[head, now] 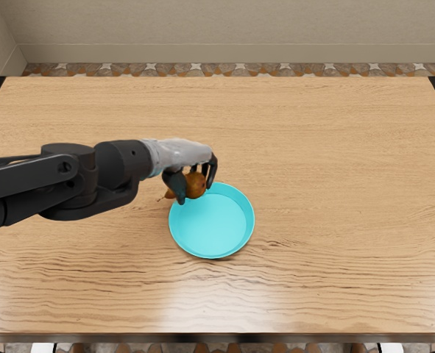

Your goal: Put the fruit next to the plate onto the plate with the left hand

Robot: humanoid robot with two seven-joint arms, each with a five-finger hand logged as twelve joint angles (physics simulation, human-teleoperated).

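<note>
Grips an orange-brown fruit in the left hand at the upper-left rim of the teal plate, half hidden behind curled dark fingers; unclear whether touching the plate.

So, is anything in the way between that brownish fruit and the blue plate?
Nothing visible. The left hand is closed around the brownish-orange round fruit right at the upper-left rim of the round turquoise plate, whose inside is bare.
</note>
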